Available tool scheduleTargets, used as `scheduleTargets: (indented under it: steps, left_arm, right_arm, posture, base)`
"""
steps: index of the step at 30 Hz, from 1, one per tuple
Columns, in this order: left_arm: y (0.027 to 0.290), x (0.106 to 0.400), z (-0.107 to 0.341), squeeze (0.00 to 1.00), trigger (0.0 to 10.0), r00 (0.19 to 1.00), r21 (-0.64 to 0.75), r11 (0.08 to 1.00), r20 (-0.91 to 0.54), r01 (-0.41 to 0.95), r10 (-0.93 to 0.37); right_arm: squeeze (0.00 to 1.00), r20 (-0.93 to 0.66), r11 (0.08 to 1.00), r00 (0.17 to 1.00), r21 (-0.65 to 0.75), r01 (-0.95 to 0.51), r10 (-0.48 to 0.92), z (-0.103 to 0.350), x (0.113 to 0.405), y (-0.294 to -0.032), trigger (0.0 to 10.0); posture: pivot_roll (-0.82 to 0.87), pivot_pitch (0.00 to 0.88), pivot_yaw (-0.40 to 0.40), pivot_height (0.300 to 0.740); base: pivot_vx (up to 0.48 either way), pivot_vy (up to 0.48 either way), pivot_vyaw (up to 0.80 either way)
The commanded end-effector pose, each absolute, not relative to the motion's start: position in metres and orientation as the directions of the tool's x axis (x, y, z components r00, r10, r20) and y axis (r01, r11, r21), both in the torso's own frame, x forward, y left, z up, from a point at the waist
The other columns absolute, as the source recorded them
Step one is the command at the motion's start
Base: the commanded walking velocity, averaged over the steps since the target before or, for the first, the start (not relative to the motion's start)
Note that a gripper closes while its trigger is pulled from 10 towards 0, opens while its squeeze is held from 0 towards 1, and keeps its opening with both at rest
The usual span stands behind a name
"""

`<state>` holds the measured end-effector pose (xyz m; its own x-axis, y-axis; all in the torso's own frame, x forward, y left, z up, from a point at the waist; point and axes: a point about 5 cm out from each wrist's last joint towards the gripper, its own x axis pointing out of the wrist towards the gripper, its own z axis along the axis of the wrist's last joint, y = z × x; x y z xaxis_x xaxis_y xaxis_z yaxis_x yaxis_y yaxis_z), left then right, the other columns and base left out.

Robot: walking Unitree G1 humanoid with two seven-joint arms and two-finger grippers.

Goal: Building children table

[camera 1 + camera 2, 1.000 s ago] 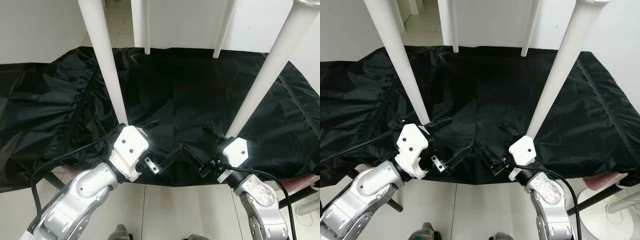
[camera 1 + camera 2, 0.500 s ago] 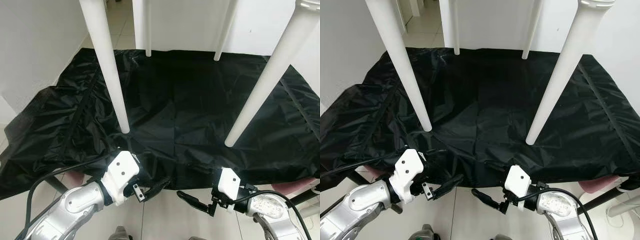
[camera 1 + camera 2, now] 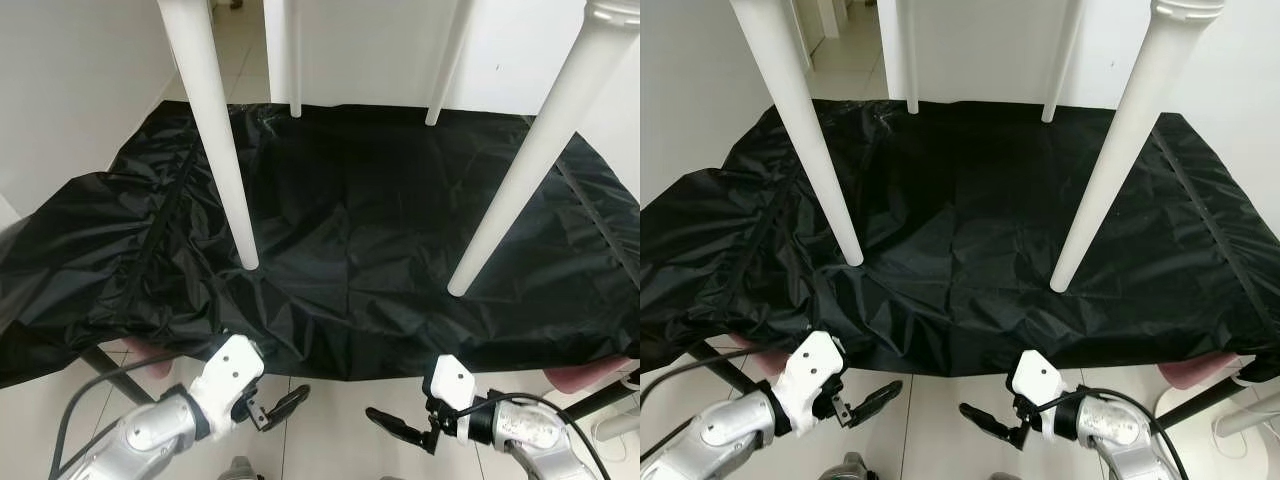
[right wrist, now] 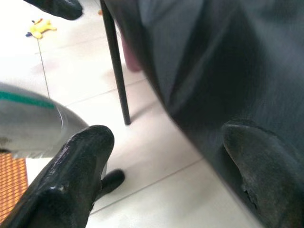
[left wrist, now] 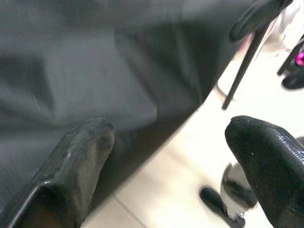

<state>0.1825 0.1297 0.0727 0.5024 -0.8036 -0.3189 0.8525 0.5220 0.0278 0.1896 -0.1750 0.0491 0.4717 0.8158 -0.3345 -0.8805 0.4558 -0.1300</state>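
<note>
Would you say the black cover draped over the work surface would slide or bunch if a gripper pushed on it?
Probably bunch: the black cover already lies in wrinkles. Its sheen suggests thin, slippery fabric. The white table legs standing on it may pin it partly.

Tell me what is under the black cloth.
Under the black cloth's near edge, thin black metal legs stand on pale floor tiles, with pink parts at both corners. The support's top is covered. Four white table legs stand on top.
</note>
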Motion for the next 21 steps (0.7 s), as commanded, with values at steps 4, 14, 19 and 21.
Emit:
scheduleTargets:
  steps: [4, 14, 19, 21]
  left_arm:
    - [0.135, 0.176, 0.049, 0.00, 10.0, 0.401, -0.042, 0.453, -0.397, 0.891, -0.826]
    - [0.145, 0.179, 0.009, 0.00, 10.0, 0.438, -0.092, 0.542, -0.485, 0.835, -0.757]
    - [0.152, 0.178, -0.021, 0.00, 10.0, 0.477, -0.122, 0.633, -0.554, 0.764, -0.682]
    - [0.153, 0.178, -0.028, 0.00, 10.0, 0.485, -0.129, 0.656, -0.571, 0.744, -0.662]
  right_arm:
    - [0.00, -0.414, 0.463, 0.458, -0.095, -0.881, 0.787, 0.027, 0.192, -0.181, 10.0]
    - [0.00, -0.522, 0.605, 0.532, -0.038, -0.795, 0.666, -0.011, 0.200, -0.193, 10.0]
    - [0.00, -0.580, 0.699, 0.569, 0.002, -0.715, 0.583, -0.031, 0.198, -0.198, 10.0]
    - [0.00, -0.595, 0.721, 0.573, 0.015, -0.693, 0.563, -0.036, 0.196, -0.198, 10.0]
  posture:
    - [0.05, 0.064, 0.004, 0.740]
    - [0.05, 0.057, 0.008, 0.740]
    - [0.05, 0.044, 0.007, 0.740]
    - [0.05, 0.043, 0.007, 0.740]
  base:
    - [0.000, 0.000, 0.00]
    - [0.000, 0.000, 0.00]
    - [0.000, 0.000, 0.00]
    - [0.000, 0.000, 0.00]
